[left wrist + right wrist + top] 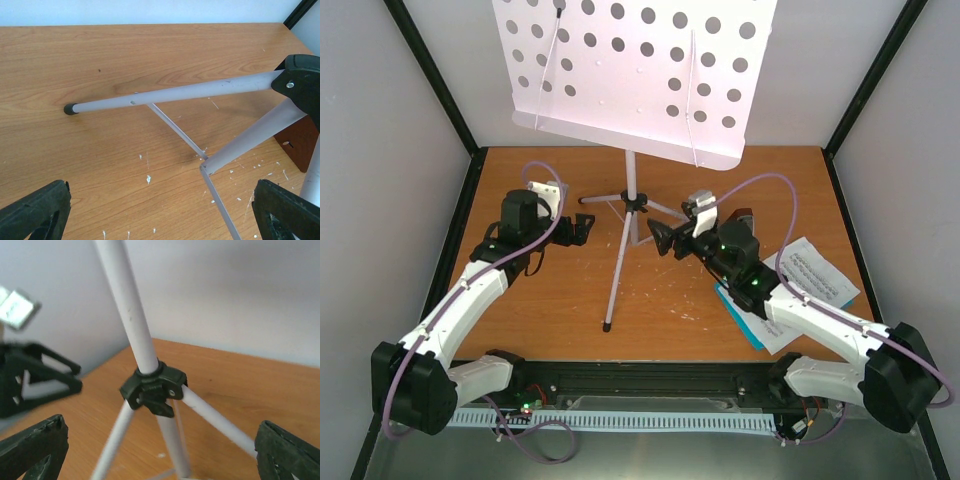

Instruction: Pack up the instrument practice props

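The silver-white music stand (631, 185) stands at the middle of the table, its perforated white desk (635, 75) high at the back. My left gripper (588, 228) is open and empty, just left of the tripod's legs (170, 95). In the left wrist view it (160, 215) hangs over bare wood. My right gripper (658, 236) is open and empty, just right of the black leg hub (152, 387), which lies ahead of its jaws (162, 450). White sheet music (820, 275) and a teal booklet (745, 318) lie under my right arm. A brown metronome (300, 145) is mostly hidden.
The wooden table (550, 300) is walled by white panels with black frame posts at left, back and right. One tripod leg's black foot (608, 325) reaches toward the near edge. White flecks dot the wood. My left gripper also shows in the right wrist view (30, 377).
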